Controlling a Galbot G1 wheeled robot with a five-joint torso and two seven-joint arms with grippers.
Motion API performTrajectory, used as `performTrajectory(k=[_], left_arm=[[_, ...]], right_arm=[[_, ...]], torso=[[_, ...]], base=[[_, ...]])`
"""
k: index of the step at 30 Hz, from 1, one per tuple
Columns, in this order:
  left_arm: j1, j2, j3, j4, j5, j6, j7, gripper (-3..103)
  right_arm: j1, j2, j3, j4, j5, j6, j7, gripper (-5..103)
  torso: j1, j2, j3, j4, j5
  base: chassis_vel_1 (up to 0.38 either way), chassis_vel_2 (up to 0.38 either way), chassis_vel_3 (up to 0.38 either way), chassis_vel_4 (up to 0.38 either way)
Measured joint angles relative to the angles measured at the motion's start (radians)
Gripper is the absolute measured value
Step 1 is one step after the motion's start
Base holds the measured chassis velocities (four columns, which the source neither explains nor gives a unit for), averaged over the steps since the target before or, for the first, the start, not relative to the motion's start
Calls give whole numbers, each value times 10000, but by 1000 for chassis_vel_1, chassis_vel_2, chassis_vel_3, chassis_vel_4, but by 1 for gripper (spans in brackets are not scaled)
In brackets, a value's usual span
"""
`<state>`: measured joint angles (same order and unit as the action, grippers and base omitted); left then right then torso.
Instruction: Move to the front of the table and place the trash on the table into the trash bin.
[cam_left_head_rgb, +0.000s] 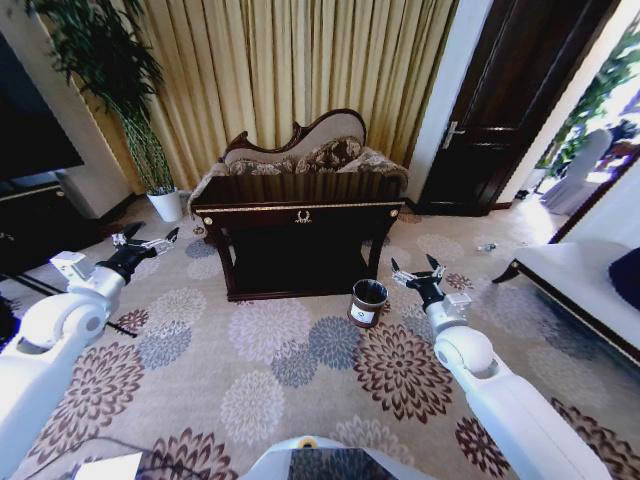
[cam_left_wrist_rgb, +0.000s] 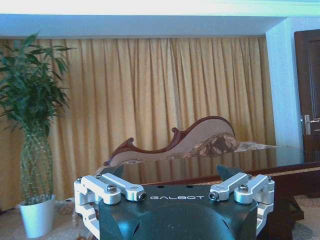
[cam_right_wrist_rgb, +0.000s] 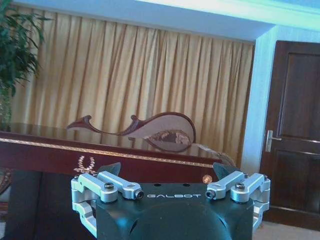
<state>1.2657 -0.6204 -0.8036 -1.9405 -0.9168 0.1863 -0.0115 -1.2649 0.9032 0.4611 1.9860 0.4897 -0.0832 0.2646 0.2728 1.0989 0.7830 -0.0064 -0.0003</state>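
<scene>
The dark-brown table (cam_left_head_rgb: 300, 215) with gold trim stands ahead across the flowered carpet, seen from its front rail. No trash is seen on its top. The small round trash bin (cam_left_head_rgb: 367, 303) with a black liner sits on the carpet by the table's front right leg. My left gripper (cam_left_head_rgb: 150, 240) is held out open to the table's left, empty. My right gripper (cam_left_head_rgb: 418, 270) hangs open and empty just right of the bin. The left wrist view shows the left gripper (cam_left_wrist_rgb: 167, 172) before the table edge (cam_left_wrist_rgb: 295, 167); the right wrist view shows the right gripper (cam_right_wrist_rgb: 166, 170) facing the table rail (cam_right_wrist_rgb: 100, 150).
A carved-back floral sofa (cam_left_head_rgb: 310, 155) stands behind the table against the curtains. A tall plant in a white pot (cam_left_head_rgb: 165, 205) is at the back left, a dark door (cam_left_head_rgb: 510, 110) at the back right. A white bench (cam_left_head_rgb: 580, 280) lines the right side.
</scene>
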Motion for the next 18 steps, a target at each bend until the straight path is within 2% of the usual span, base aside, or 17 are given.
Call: performTrajectory(k=[2, 8, 18], left_arm=[[13, -9, 0, 0, 5, 0, 0, 100], [9, -102, 49, -43, 61, -1, 0, 100], [-32, -503, 85, -178, -33, 282, -331, 100]], right_arm=[[-3, 3, 9, -1, 0, 2, -4, 100], [-7, 5, 34, -15, 2, 67, -15, 100], [158, 90, 173, -140, 89, 199, 79, 100]], torso=[[-1, 2, 0, 4, 0], [3, 0, 2, -12, 3], [0, 1, 1, -4, 3]], base=[[185, -179, -136, 237], [142, -181, -182, 156], [120, -111, -118, 104]])
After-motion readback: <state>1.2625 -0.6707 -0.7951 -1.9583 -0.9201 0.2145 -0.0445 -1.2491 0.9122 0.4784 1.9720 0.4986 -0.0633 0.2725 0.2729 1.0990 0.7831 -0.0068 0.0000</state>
